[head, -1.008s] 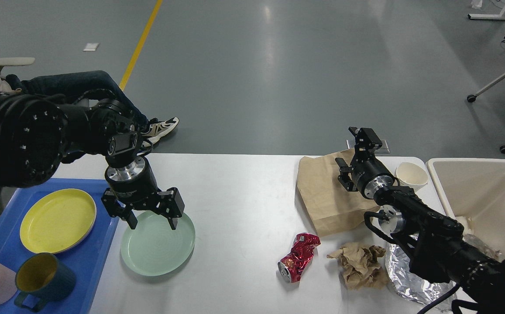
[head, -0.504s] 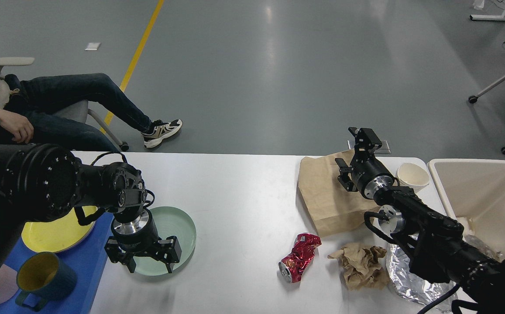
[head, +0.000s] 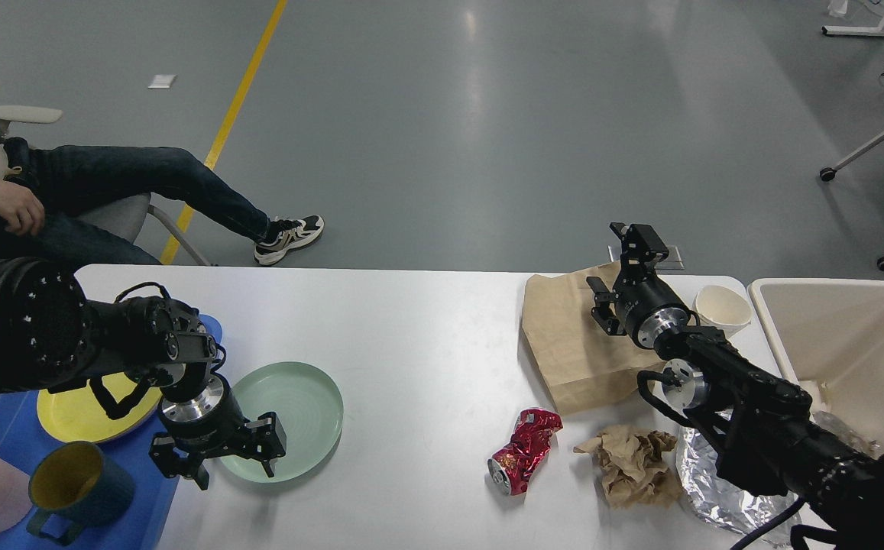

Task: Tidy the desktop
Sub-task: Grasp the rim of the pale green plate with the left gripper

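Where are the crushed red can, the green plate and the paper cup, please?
crushed red can (head: 522, 451), head view, middle of its body.
green plate (head: 296, 409), head view, bare centre.
paper cup (head: 721, 307), head view, inner wall.

The setting looked like a lab or open industrial workspace: a wide polished grey floor (head: 487, 114) carried a yellow line (head: 231, 114), wheeled chair bases (head: 862, 149) stood at the right edge, and a seated person (head: 67, 191) in jeans sat by the white desktop (head: 426, 344).
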Controlling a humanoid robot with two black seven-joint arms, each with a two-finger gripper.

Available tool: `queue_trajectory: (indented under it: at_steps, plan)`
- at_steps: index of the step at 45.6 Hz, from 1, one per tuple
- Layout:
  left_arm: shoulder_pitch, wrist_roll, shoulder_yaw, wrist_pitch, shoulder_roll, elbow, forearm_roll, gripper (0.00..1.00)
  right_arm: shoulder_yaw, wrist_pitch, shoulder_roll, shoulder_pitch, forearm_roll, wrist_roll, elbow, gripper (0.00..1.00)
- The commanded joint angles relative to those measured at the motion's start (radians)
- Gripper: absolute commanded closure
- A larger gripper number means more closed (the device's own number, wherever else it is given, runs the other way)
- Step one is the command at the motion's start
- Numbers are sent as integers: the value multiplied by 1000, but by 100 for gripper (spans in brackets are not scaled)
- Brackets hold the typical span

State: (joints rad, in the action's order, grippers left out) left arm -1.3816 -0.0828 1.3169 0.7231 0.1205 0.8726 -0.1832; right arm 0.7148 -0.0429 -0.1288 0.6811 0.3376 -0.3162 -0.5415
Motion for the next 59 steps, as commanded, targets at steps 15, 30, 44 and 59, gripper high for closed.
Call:
queue_trajectory:
  at_steps: [15, 30, 44, 59]
  plan:
    - [58, 0, -37, -53, 38, -15, -2, 12, 0, 0, 0, 0, 0, 0, 0, 0]
    - [56, -2, -61, -96, 45, -17, -2, 12, 0, 0, 0, 0, 0, 0, 0, 0]
    - [61, -2, -59, -129, 44, -41, -2, 12, 0, 0, 0, 0, 0, 0, 0, 0]
    - [87, -2, -59, -134, 39, -52, -2, 13, 0, 0, 0, 0, 0, 0, 0, 0]
